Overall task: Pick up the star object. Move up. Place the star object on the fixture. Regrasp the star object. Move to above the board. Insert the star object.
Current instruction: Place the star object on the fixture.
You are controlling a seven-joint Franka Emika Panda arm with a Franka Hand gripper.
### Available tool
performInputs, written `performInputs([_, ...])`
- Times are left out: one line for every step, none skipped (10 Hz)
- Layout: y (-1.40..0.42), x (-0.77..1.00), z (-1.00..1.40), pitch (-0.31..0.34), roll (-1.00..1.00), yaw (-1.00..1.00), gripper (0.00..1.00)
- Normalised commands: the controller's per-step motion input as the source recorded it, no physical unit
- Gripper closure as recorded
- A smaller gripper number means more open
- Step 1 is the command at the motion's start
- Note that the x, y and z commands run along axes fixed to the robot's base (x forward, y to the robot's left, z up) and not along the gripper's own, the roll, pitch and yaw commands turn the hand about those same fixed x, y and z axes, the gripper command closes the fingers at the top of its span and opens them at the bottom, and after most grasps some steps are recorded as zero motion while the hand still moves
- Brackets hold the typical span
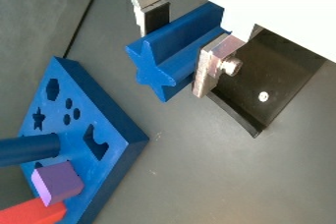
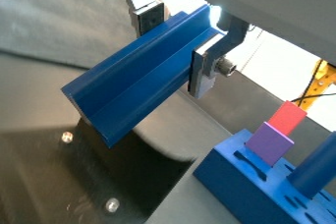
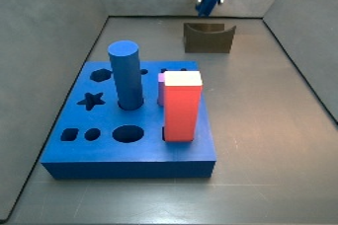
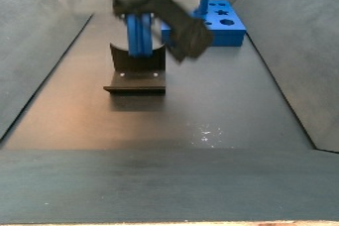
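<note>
The gripper [image 1: 184,43] is clamped across the star object [image 1: 175,49], carrying it in the air just above the fixture [image 3: 209,37]. This looks like the placing step; next it must lower the peg into the fixture's notch. On the board [image 3: 79,152], well away from the gripper, a blue cylinder [image 3: 126,73] and red block [image 3: 181,109] fill holes; the star hole [image 3: 91,100] is empty.

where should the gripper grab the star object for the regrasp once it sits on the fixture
Probably near its upper end, from above: the gripper now clamps the star object near one end across its flat flanks, above the fixture, whose notch would cover the lower end.
</note>
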Motion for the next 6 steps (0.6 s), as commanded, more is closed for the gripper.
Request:
performInputs([0.14,0.2,-1.0,0.082,-0.29,-0.21,1.0])
performInputs([0.14,0.2,-1.0,0.045,-0.21,-0.2,1.0])
performInputs([0.13,0.19,-0.92,0.016,-0.18,-0.19,1.0])
performInputs([0.11,0.15,-0.72,-0.002,-0.18,-0.17,1.0])
performInputs([0.08,0.13,-0.48,-0.02,-0.17,-0.14,1.0])
performInputs([0.07,0.1,-0.34,-0.03,-0.16,-0.12,1.0])
